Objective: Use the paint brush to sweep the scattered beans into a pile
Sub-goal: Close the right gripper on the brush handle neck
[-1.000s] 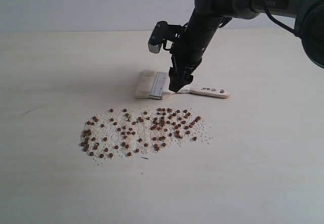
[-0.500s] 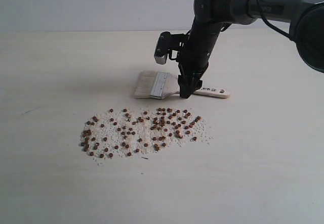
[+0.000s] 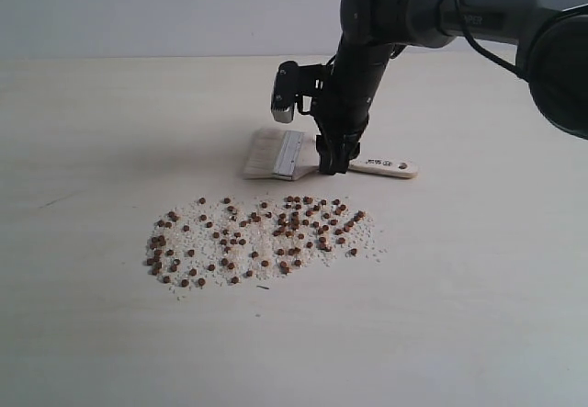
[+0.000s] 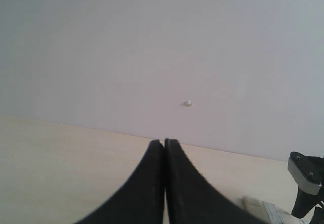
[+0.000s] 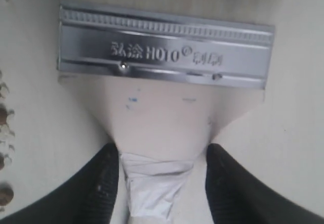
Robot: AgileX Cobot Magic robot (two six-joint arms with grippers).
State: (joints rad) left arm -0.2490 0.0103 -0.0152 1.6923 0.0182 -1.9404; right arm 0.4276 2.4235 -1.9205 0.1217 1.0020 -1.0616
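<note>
Right end effector is down on the tabletop, planted on the brush. The brush lies flat, bristles pointing to the left of the exterior view, and its handle runs out to the right with the hole at the far end. The wrist view gives the close-up: two black fingers straddle the narrow neck of the handle just behind the silver ferrule, one on each side, with a wrap of white tape between them. The jaws stand partly apart, close in on the neck. On one side a sliver of gap shows beside the tape; whether the pads are pressing, I can't tell.

The beans sit nearer the camera than the brush. They form a wide loose patch of reddish-brown dots over pale grains, thickest at its right end, just in front of the handle. They lie near the brush but clear of it.

Left end effector is out of the exterior shot. Its own view shows the black jaws pressed tight together with nothing between them, raised over bare tabletop and facing the pale wall.
</note>
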